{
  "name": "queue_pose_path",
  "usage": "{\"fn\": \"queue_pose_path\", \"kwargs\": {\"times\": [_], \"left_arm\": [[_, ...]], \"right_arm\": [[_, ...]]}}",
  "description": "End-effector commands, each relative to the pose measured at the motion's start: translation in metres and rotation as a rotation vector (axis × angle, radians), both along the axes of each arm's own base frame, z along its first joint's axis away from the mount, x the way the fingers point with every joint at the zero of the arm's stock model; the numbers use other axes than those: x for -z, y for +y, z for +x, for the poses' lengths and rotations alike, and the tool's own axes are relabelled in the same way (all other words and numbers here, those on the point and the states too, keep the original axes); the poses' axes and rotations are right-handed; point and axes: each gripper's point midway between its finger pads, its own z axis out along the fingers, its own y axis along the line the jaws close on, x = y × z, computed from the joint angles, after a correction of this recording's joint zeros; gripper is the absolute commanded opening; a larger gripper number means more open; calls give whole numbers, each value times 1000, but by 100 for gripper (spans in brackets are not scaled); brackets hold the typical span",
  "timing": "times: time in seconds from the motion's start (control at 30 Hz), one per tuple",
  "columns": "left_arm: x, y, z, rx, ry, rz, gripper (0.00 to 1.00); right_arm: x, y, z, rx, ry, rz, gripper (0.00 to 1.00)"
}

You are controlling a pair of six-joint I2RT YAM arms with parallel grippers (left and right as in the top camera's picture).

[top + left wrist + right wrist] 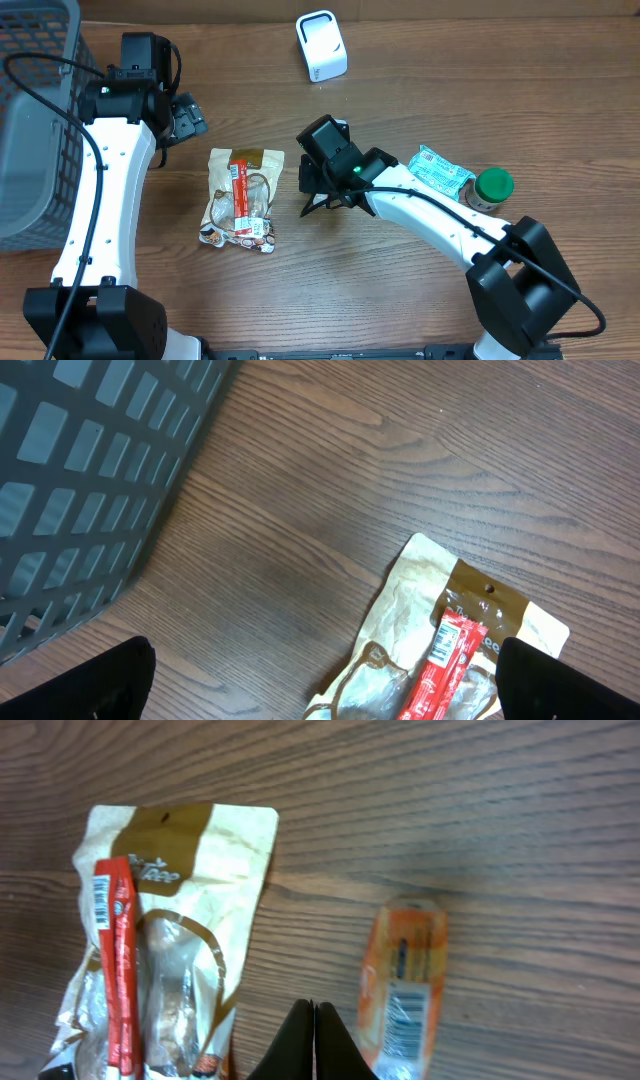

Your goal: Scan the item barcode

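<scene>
Pouch (165, 940) left of packet (405, 980), on table (470, 800)

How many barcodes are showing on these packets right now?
2: one on the red stick atop the tan pouch, one on the orange packet beside it. Others may be hidden.

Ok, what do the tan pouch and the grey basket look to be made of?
Tan pouch: probably thin plastic film, slightly glossy; its surface is crinkled and catches light. Grey basket: likely rigid moulded plastic, matte; its wall is an even lattice of square holes.
</scene>
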Motion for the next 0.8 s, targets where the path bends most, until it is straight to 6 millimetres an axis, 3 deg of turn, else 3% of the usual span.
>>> {"fn": "queue_pose_path", "kwargs": {"times": [0.0, 0.1, 0.4, 0.6, 0.77], "left_arm": [[-7, -1, 1, -2, -22, -5, 100], [-7, -1, 1, -2, -22, -5, 100], [-7, -1, 1, -2, -22, -5, 100], [-7, -1, 1, -2, -22, -5, 100], [-7, -1, 1, -2, -22, -5, 100]], "right_arm": [[23, -1, -2, -6, 38, -26, 4], [28, -10, 0, -16, 20, -86, 4], [19, -57, 6, 74, -30, -298, 4], [4, -40, 8, 48, -27, -216, 4], [-16, -4, 10, -20, -19, -46, 4]]}}
